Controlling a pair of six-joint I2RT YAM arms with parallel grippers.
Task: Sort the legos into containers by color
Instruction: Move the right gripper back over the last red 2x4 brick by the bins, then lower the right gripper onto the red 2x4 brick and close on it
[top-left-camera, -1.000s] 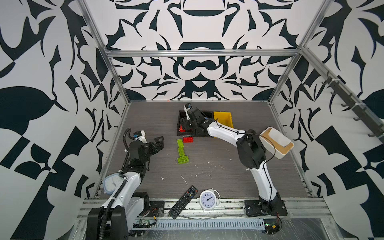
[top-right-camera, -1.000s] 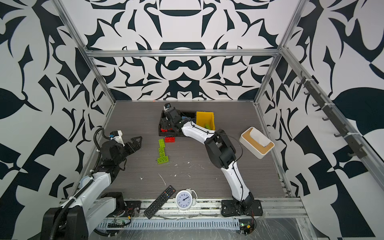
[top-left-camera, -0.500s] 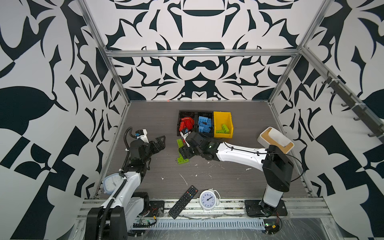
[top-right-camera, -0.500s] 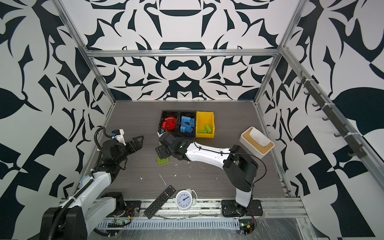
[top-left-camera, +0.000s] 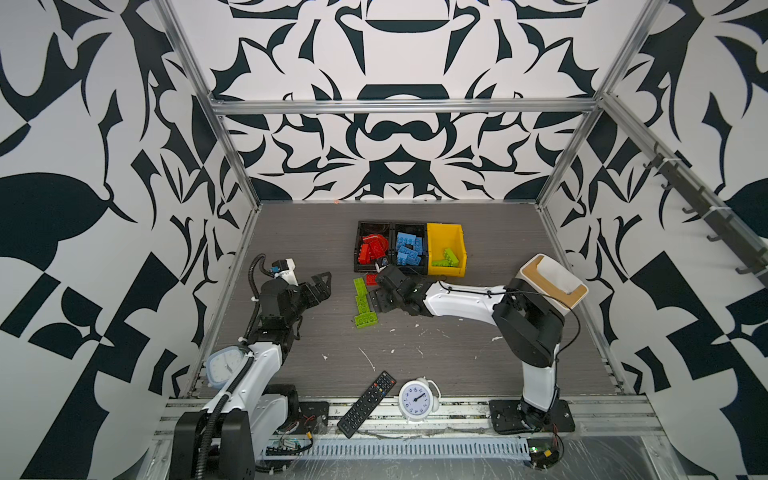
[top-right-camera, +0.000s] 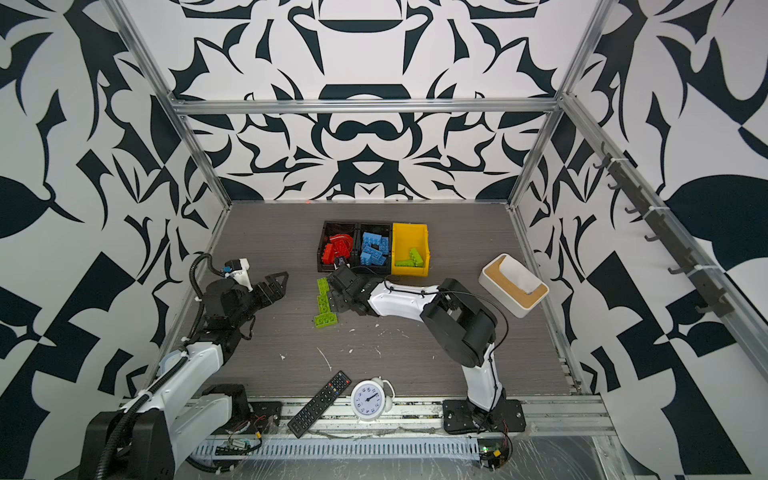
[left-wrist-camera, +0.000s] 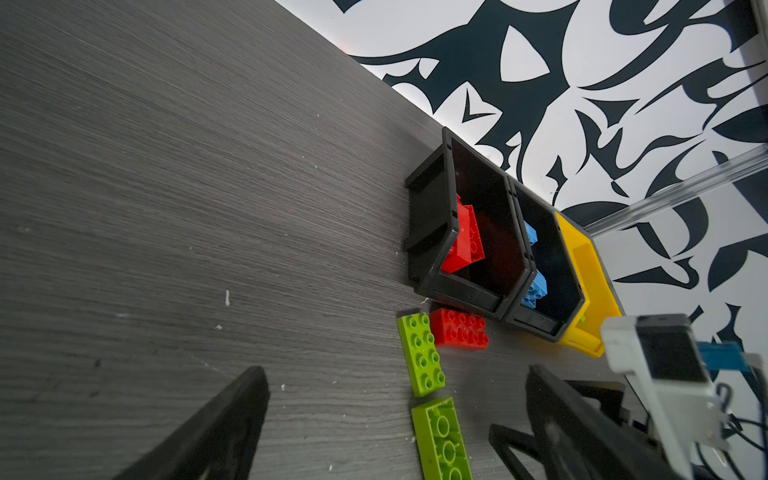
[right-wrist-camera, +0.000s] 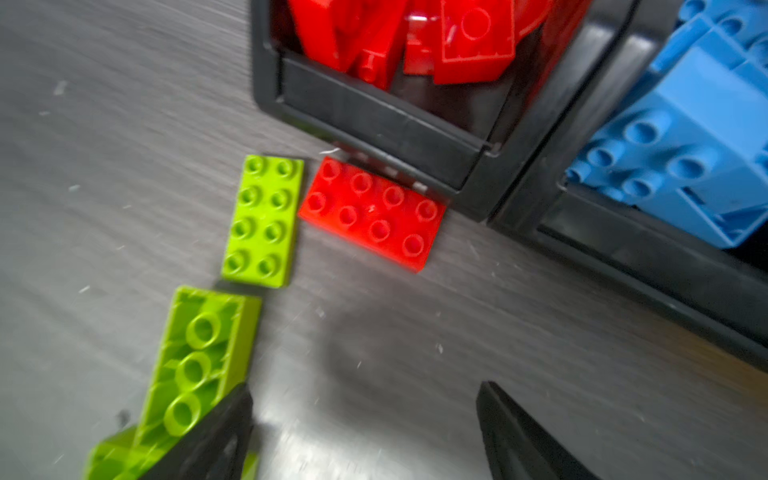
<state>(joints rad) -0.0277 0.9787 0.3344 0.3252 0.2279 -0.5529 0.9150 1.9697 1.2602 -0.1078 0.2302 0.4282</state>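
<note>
Jaws of the right gripper (right-wrist-camera: 365, 411) stand spread and empty, low over the table (top-left-camera: 415, 345), one fingertip just beside an upturned green brick (right-wrist-camera: 199, 357). A red brick (right-wrist-camera: 372, 214) lies flat against the near wall of the left black bin (right-wrist-camera: 374, 120), which holds red legos (top-left-camera: 372, 249). Blue legos (top-left-camera: 409, 249) fill the middle black bin (right-wrist-camera: 623, 245), and green legos (top-left-camera: 446, 257) lie in the yellow bin (top-left-camera: 444, 235). The left gripper (top-left-camera: 323, 286) hovers to the left, fingers apart, holding nothing.

Grey wood-grain bench (top-left-camera: 457, 357), black remote control (top-left-camera: 367, 404) at front edge, white alarm clock (top-left-camera: 417, 398) just beside it, white wooden-rimmed box (top-left-camera: 528, 269) at right, pale blue clock (top-left-camera: 222, 365) front left.
</note>
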